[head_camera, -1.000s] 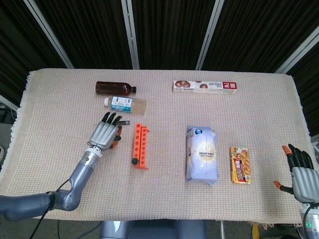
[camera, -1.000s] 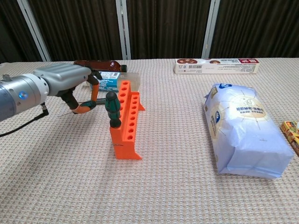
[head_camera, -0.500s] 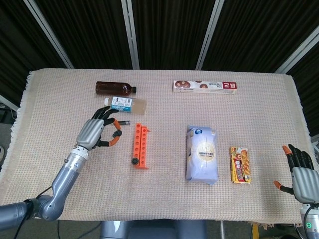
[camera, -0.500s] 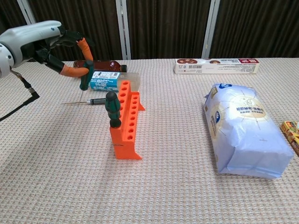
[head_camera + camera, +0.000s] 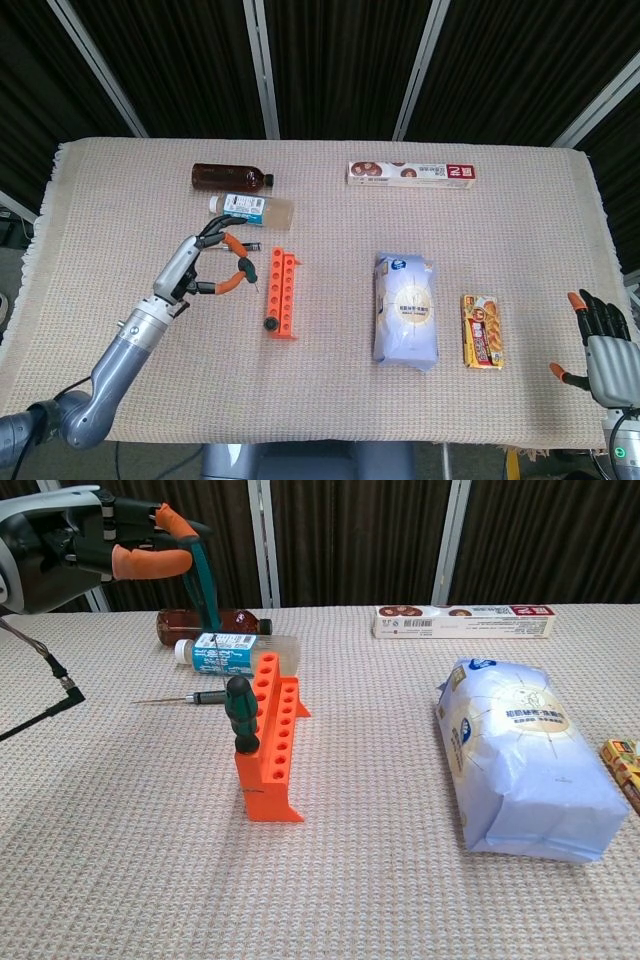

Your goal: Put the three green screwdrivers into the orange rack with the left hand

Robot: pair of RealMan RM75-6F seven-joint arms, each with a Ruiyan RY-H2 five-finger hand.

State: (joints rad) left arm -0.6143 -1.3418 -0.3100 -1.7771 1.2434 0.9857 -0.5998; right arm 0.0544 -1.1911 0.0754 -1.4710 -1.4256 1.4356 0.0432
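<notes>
My left hand (image 5: 203, 265) (image 5: 88, 542) is raised above the table, left of the orange rack (image 5: 281, 292) (image 5: 270, 742). It pinches a green screwdriver (image 5: 204, 580) (image 5: 248, 267) by the handle, shaft pointing down. A second green screwdriver (image 5: 240, 711) (image 5: 269, 323) stands in the rack's nearest hole. The third one (image 5: 203, 696) (image 5: 248, 246) lies flat on the cloth between the rack and the clear bottle. My right hand (image 5: 603, 349) rests at the table's near right corner, fingers apart and holding nothing.
A brown bottle (image 5: 230, 177) and a clear bottle (image 5: 252, 208) lie behind the rack. A long box (image 5: 411, 173) sits at the back. A white-blue bag (image 5: 405, 308) and a snack packet (image 5: 481, 331) lie to the right.
My left hand has picked a green screwdriver off the cloth and lifted it high, turning it upright and shifting toward the rack. The right hand has stayed put.
</notes>
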